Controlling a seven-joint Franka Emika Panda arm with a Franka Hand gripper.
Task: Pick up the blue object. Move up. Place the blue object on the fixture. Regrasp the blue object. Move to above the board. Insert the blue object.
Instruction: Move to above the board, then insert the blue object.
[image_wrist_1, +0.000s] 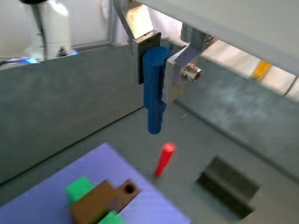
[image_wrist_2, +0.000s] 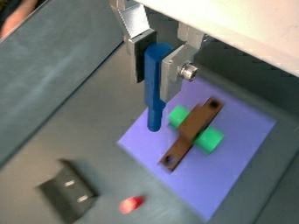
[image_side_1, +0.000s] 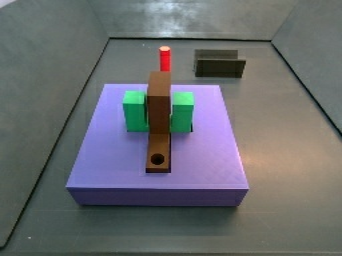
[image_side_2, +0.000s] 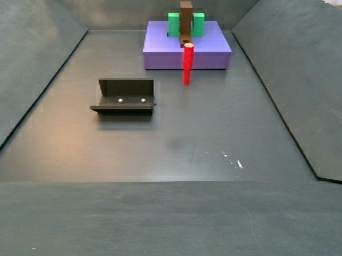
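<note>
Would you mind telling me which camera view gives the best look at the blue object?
Both wrist views show the blue object well: it hangs upright in the claw, clamped near its top between the silver fingers. In one it hangs above the board, in the other beside the red peg. Neither side view shows the blue object or the claw.

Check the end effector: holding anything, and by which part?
Yes. In both wrist views the end effector is shut on the blue peg, gripping its upper end. The peg hangs down, above the floor and board. Neither side view shows it.
</note>
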